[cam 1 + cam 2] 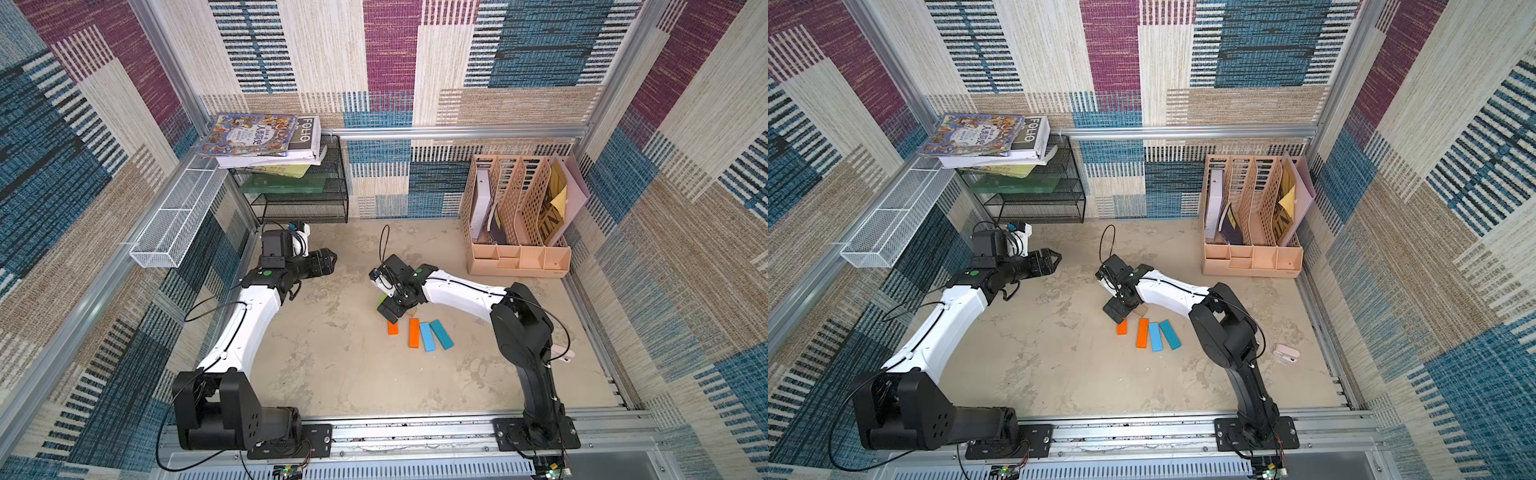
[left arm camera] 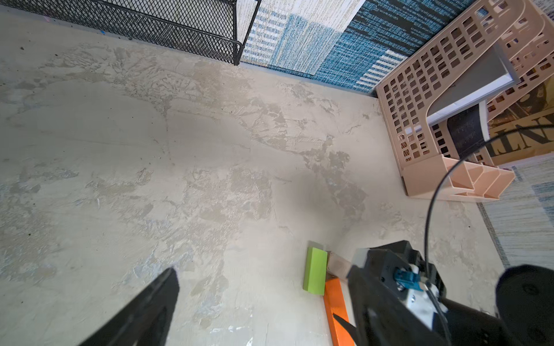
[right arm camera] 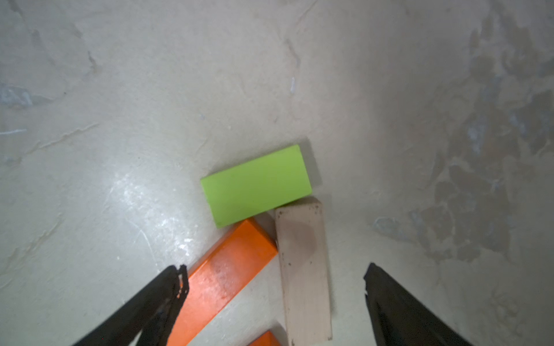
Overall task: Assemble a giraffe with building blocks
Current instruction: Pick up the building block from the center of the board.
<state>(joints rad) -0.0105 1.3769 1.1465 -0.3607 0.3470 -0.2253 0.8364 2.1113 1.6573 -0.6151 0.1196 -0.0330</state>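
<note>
On the beige bench [image 1: 332, 374], short lime green block [image 3: 256, 185] meets pale tan bar [image 3: 302, 269] under the spread right tool [image 3: 275, 269]; flat orange bars [image 1: 414, 332] and blue bars [image 1: 427, 336] at four o'clock seem unplaced; left tool [image 1: 1054, 258] spread too.

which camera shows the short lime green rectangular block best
The right wrist view: the short lime green rectangular block lies close, its whole top face unobstructed. The left wrist view shows it smaller and slanted. In a top view only a sliver peeks past the right gripper.
</note>
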